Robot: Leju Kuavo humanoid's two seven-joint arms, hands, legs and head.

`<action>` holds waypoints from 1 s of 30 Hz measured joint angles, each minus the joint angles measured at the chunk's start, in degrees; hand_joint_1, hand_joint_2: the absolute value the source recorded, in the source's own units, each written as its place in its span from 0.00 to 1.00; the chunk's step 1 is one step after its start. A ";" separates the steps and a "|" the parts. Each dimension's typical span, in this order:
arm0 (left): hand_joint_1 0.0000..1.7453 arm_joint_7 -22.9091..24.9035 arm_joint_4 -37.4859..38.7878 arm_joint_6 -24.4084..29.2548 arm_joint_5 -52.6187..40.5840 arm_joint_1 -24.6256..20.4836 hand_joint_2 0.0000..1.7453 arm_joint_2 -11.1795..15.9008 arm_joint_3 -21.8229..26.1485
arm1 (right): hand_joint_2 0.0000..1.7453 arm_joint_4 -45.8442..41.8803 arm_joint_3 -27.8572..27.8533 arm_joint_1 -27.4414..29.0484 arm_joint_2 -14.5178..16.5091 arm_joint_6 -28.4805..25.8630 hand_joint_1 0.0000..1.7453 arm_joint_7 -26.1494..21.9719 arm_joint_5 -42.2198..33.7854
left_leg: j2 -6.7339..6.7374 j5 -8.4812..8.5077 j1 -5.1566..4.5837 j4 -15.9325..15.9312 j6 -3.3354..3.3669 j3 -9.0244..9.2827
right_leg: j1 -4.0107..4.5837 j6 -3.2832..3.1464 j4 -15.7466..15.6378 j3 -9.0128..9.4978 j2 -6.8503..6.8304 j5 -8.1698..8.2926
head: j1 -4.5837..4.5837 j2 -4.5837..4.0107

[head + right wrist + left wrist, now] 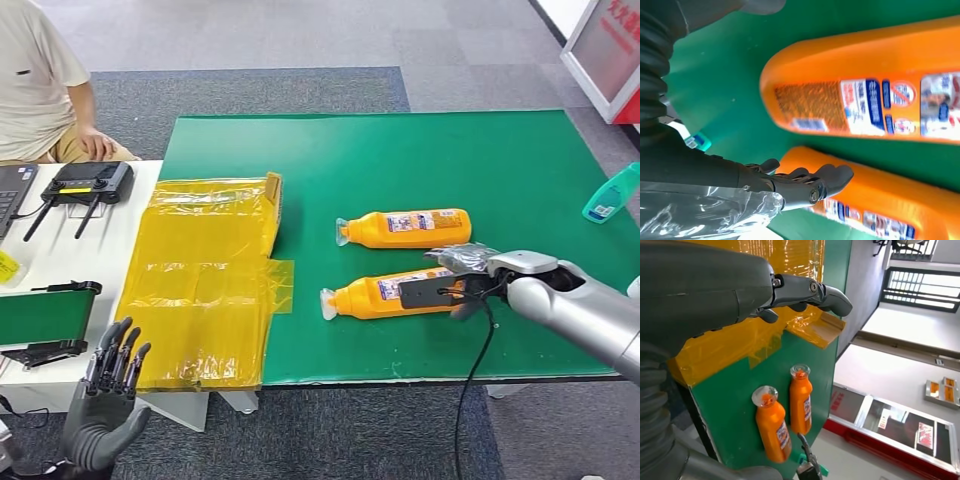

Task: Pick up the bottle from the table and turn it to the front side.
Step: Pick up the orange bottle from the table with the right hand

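Observation:
Two orange bottles lie on their sides on the green mat (340,160), caps pointing left. The far bottle (407,228) lies alone. Over the base end of the near bottle (377,295) is my right hand (453,290), its dark fingers stretched along the bottle's top and not closed round it. In the right wrist view the fingers (810,182) reach out flat just above one orange bottle (881,200), with the other bottle (866,85) beside it. My left hand (106,400) hovers low at the near left, off the mat, fingers spread and holding nothing; both bottles (772,425) lie far from it.
A flat box wrapped in yellow film (204,280) covers the mat's left edge. A teal bottle (611,195) lies at the far right. On the white table to the left are a black controller (87,182) and a laptop, with a person (38,80) seated behind. Crumpled clear plastic (460,257) sits at my right wrist.

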 joint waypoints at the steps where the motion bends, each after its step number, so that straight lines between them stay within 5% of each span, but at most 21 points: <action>1: 0.00 0.04 0.05 0.17 0.02 0.00 1.00 0.14 -0.27 | 1.00 0.56 -0.67 1.15 0.23 -0.92 0.00 -0.49 0.77 | 0.00 0.00 0.00 0.00 0.00 0.00 | 0.00 0.00 0.00 0.00 0.00 0.00 | 0.00 0.00; 21: 0.00 0.26 0.16 2.23 -0.31 0.23 1.00 2.16 -4.94 | 1.00 4.34 -13.38 12.81 4.71 -7.25 0.00 -2.89 8.99 | 0.00 0.00 0.00 0.00 0.00 0.00 | 0.00 0.00 0.00 -0.01 0.00 0.00 | -0.01 0.00; 30: 0.00 0.37 0.75 3.24 0.04 -0.23 1.00 2.80 -6.92 | 1.00 6.46 -20.56 18.99 9.36 -11.40 0.00 -4.33 14.56 | 0.01 0.00 0.01 0.00 0.00 0.00 | 0.01 -0.01 0.00 -0.02 0.00 -0.01 | -0.01 0.00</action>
